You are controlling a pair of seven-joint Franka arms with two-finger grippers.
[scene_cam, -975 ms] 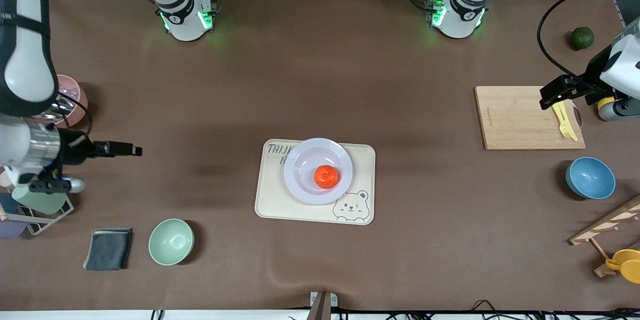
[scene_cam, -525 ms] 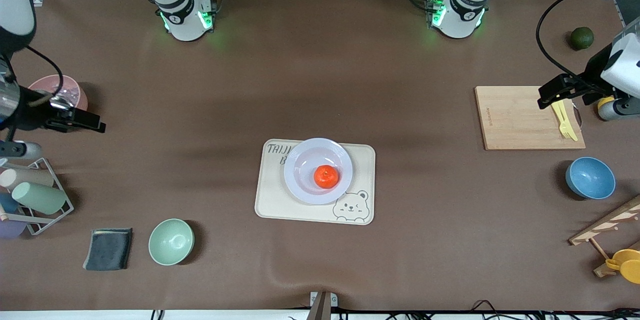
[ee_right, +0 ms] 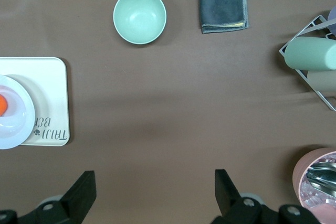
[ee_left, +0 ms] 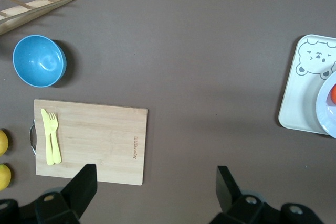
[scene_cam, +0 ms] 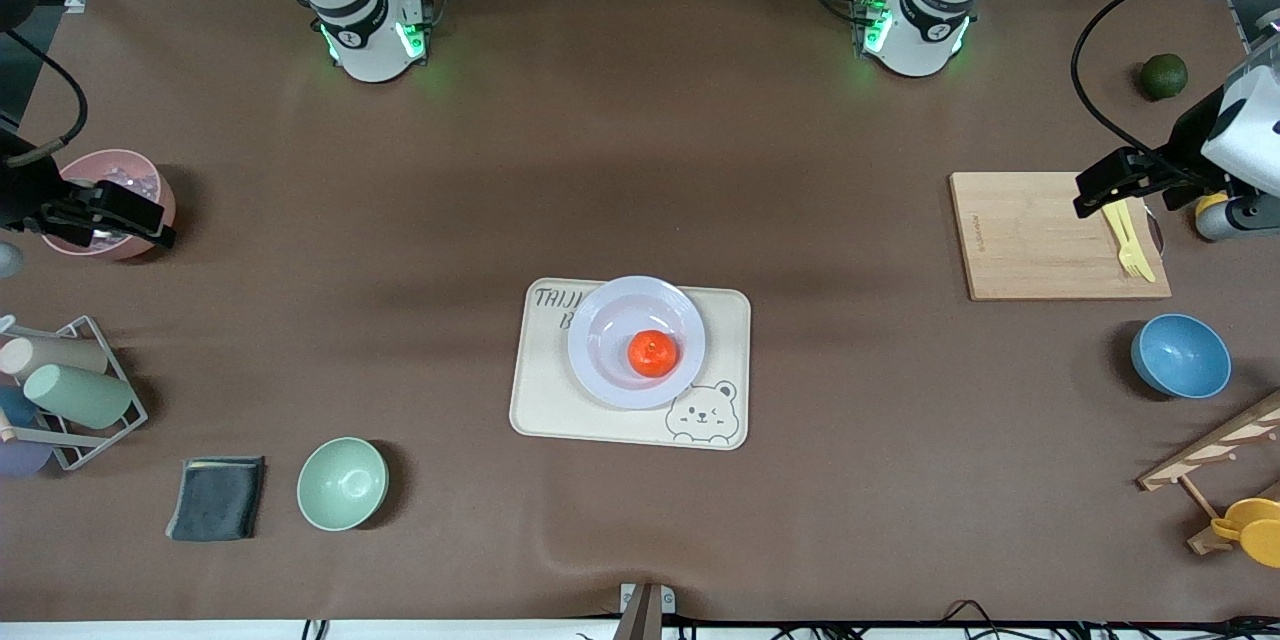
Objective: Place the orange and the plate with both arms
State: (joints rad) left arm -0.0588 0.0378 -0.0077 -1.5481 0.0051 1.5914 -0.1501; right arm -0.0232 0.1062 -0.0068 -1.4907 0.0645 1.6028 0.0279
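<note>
The orange (scene_cam: pixel 653 353) lies in the pale lavender plate (scene_cam: pixel 610 320), which rests on the cream bear-printed tray (scene_cam: pixel 560 400) at the table's middle. My right gripper (scene_cam: pixel 150 220) is open and empty over the pink cup (scene_cam: pixel 118 170) at the right arm's end. My left gripper (scene_cam: pixel 1095 188) is open and empty over the edge of the wooden cutting board (scene_cam: pixel 1030 235) at the left arm's end. In the right wrist view the gripper (ee_right: pixel 153 188) is open; plate (ee_right: pixel 13 124) and orange (ee_right: pixel 2 104) show at the edge. In the left wrist view the gripper (ee_left: pixel 154 187) is open.
A mint-green bowl (scene_cam: pixel 342 483), a grey cloth (scene_cam: pixel 217 498) and a wire rack of cups (scene_cam: pixel 70 390) sit toward the right arm's end. A blue bowl (scene_cam: pixel 1180 355), yellow cutlery (scene_cam: pixel 1128 240), a dark green fruit (scene_cam: pixel 1164 76) and a wooden rack (scene_cam: pixel 1215 450) sit toward the left arm's end.
My right arm has drawn back toward its end of the table, and its gripper now sits over the pink cup. My left arm, the plate and the orange have hardly moved.
</note>
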